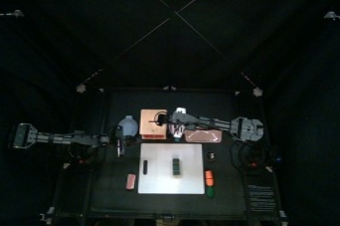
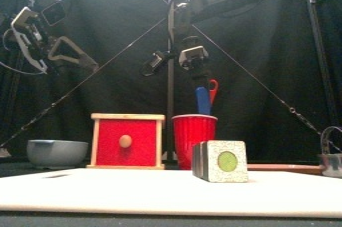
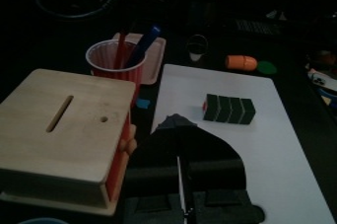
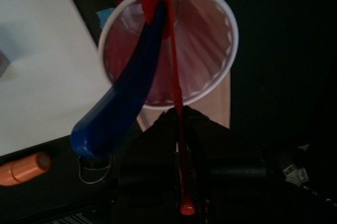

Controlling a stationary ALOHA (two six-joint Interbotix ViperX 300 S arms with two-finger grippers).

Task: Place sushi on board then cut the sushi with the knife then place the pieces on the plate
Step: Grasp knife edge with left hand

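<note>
hovering over red cup, right gripper

Red cup (blue knife inside)

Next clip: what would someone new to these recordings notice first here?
The dark green sushi roll sits alone in the middle of the white cutting board. Behind it, the right gripper hangs over the red cup, which holds the blue knife and red knife, beside the wooden box.
</note>
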